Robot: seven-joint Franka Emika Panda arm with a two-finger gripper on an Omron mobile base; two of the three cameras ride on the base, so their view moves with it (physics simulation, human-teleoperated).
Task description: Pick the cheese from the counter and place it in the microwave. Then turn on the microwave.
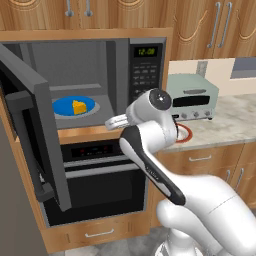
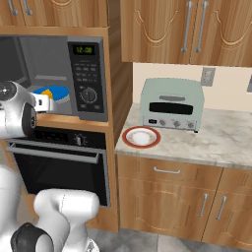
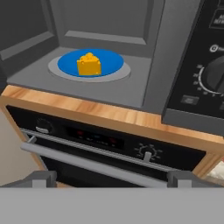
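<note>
One item loaded: the cheese (image 3: pixel 89 64) sits on a blue plate (image 3: pixel 109 64) inside the microwave (image 1: pixel 146 70), resting on the grey turntable.
Microwave door: the door (image 1: pixel 30 117) is swung wide open to the left, vertical bar handle facing outward.
Gripper: the gripper (image 3: pixel 112 179) has its jaws spread wide, holding nothing, outside the cavity, above the oven (image 3: pixel 94 146) front.
Counter: the counter (image 2: pixel 216 142) carries a pale-green toaster oven (image 2: pixel 172 104) and, just beside it, a red-rimmed plate (image 2: pixel 141 137).
Display: green digits are lit on the control panel.
</note>
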